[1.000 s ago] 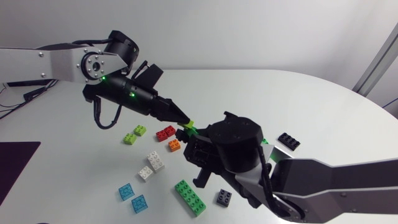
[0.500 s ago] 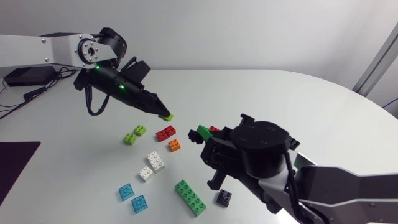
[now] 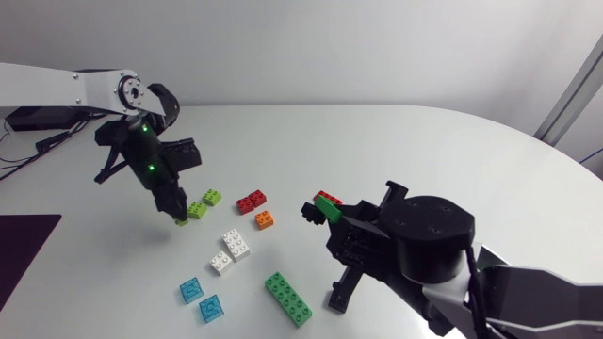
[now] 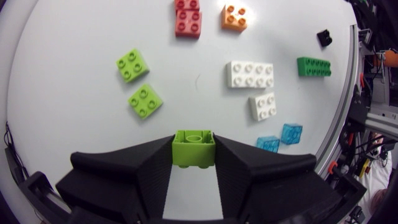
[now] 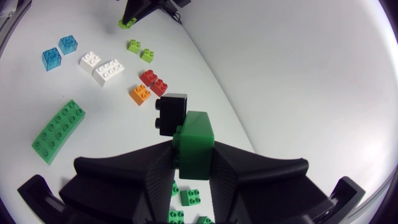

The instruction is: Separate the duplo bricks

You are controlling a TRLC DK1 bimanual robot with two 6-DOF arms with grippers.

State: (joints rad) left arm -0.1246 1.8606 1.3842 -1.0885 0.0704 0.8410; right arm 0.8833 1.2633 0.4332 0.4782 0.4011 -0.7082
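Separation partly done: left gripper [image 3: 179, 218] fingers clamp one lime brick [image 4: 193, 149] low over the worktop [image 3: 396, 151] near loose bricks [image 3: 236, 242], right gripper [image 5: 193, 149] fingers clamp a green brick [image 5: 194, 132] with a black brick [image 5: 170, 114] attached, a pair not yet split.

- white tabletop [image 3: 452, 151], plain and matte, with a rounded edge at the far right
- dark maroon flat sheet [image 3: 24, 259] lying at the near left of the tabletop, partly cut off from view
- flat black box [image 3: 33, 118] at the far left, with thin black cables [image 3: 47, 143] just beside it
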